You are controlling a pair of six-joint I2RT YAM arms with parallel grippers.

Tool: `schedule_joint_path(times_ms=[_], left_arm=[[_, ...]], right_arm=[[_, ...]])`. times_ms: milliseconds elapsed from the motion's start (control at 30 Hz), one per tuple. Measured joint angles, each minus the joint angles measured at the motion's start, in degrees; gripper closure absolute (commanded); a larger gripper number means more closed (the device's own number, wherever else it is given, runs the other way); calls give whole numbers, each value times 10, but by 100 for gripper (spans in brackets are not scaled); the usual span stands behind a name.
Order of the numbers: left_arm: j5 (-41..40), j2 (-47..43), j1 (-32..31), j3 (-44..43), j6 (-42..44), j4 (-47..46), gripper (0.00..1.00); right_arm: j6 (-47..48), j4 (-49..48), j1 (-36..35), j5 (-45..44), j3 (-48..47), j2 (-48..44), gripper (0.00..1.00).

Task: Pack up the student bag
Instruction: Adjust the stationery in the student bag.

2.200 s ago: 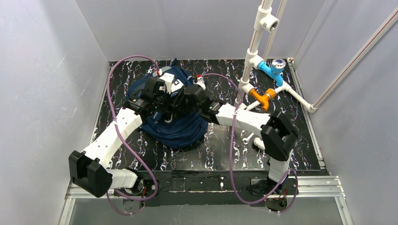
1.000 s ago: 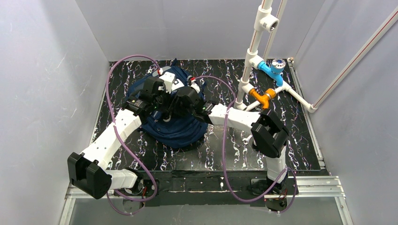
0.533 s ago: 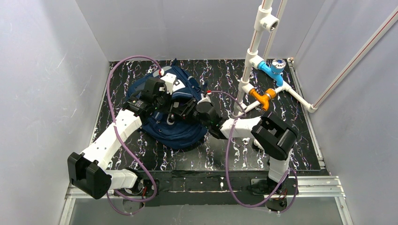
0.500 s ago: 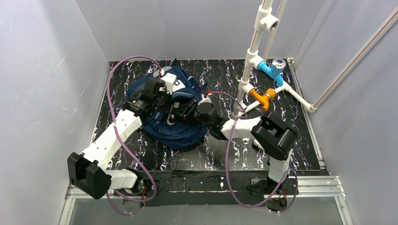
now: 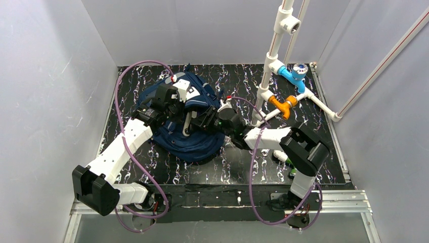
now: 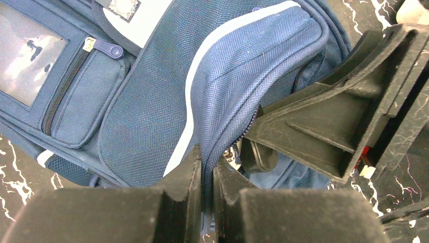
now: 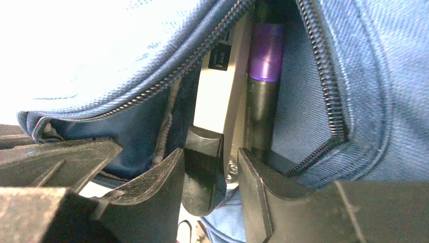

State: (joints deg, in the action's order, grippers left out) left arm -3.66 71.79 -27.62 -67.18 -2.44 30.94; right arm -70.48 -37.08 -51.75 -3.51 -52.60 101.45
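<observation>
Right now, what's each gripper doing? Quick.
Left gripper: closed on the student bag's fabric.
Right gripper: around a black tab; grip cannot be told.

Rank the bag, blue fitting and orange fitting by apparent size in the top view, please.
1. The bag, clearly largest.
2. The blue fitting and orange fitting look about alike, so I cannot rank them.
</observation>
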Motion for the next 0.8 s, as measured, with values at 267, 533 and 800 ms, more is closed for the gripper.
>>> schedule_joint_path(times_ms=[267, 533, 800], left_arm=[[0, 0, 0, 0, 0, 0, 100], [1, 0, 0, 0, 0, 2, 100], [2, 0, 0, 0, -2, 2, 100]], right_arm=[[76, 52, 20, 23, 13, -30, 42], [116, 52, 38, 92, 7, -30, 41], [120, 40, 40, 136, 6, -29, 40]])
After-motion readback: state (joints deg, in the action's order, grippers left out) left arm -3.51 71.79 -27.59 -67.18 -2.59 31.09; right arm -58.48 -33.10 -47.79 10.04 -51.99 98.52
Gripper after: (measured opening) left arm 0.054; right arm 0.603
